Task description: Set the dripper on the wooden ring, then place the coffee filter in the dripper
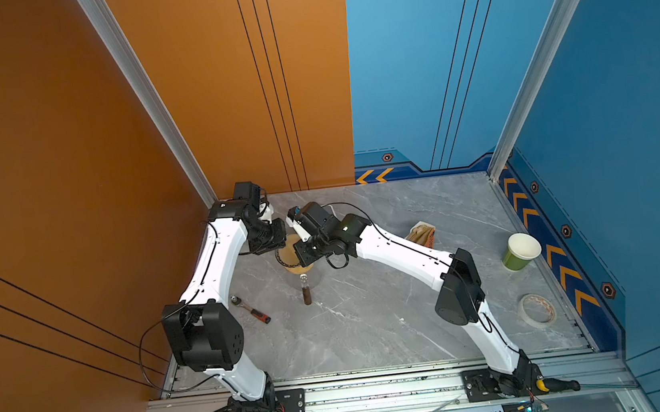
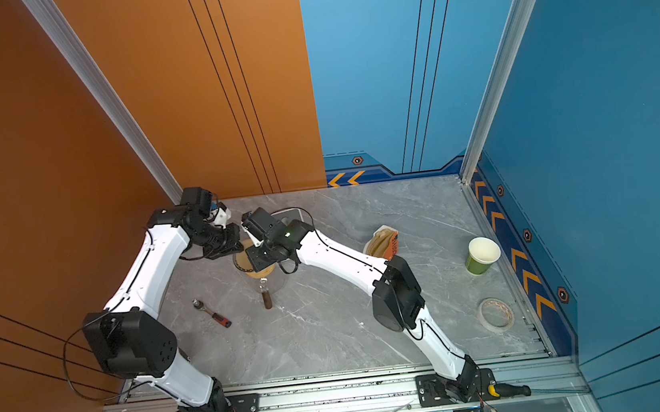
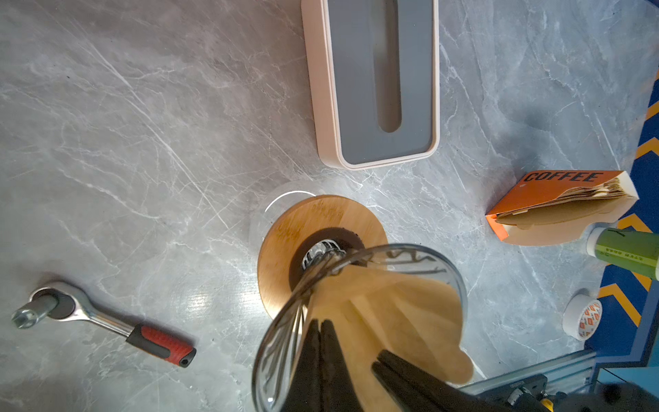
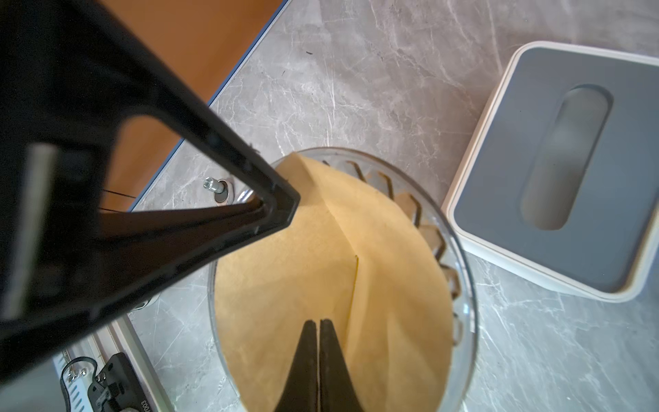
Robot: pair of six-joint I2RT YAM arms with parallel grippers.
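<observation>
As far as the frames allow, the contents are listed by size.

1. The worktop [image 1: 373, 315]: a grey marbled slab on which all else is carried.
2. The lidded box [image 3: 374, 89]: cream with a grey slotted top, shown at upper centre of the left wrist view, near the dripper.
3. The dripper [image 4: 433, 237]: a clear ribbed cone, found left of centre in both top views under the two wrists. Its tip appears to be set in the hole of the wooden ring [image 3: 285, 232].
4. The coffee filter [image 4: 285, 285]: a tan paper cone, found inside the dripper and opened out against the ribbed wall. One edge is seen reaching past the rim.
5. The filter packet [image 3: 556, 210], green cup [image 1: 521, 251], tape roll [image 1: 537, 309] and ratchet [image 3: 103, 321]: well apart from the dripper and not touched.
6. The left pincer [image 3: 320, 323]: closed tight, placed at the filter's edge by the rim. Whether paper is nipped cannot be told.
7. The right pincer [image 4: 317, 323]: closed tight, tips within the filter's mouth, with nothing seen held.

Progress: the placing is judged nearly complete. What is left is for the raised edge to be settled and both arms to be withdrawn.
</observation>
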